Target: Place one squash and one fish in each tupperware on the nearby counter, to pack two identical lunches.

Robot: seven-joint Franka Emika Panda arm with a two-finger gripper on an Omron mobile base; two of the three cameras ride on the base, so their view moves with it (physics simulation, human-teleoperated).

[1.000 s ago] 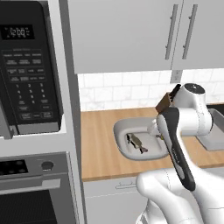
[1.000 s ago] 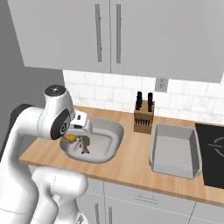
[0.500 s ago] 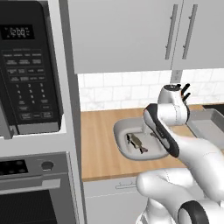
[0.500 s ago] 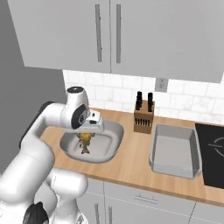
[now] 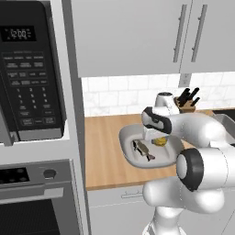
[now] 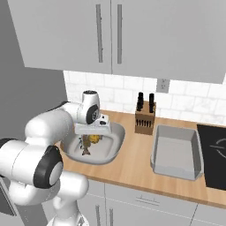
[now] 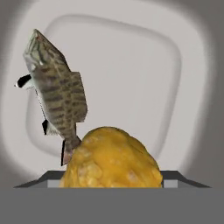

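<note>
Squash (image 7: 111, 159) beside fish (image 7: 54, 92); microwave (image 5: 30, 75) display "12:00"

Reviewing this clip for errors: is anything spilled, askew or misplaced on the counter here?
Nothing stands out. The gripper holds the yellow squash over the rounded tupperware, where one fish already lies flat. The rectangular tupperware sits squarely on the counter, beside the upright knife block.

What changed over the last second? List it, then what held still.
The arm swung its gripper from the edge of the rounded tupperware to over its middle, carrying the yellow squash with it, jaws shut on it throughout. The fish stayed lying in that tupperware; the rectangular tupperware and knife block did not move.
</note>
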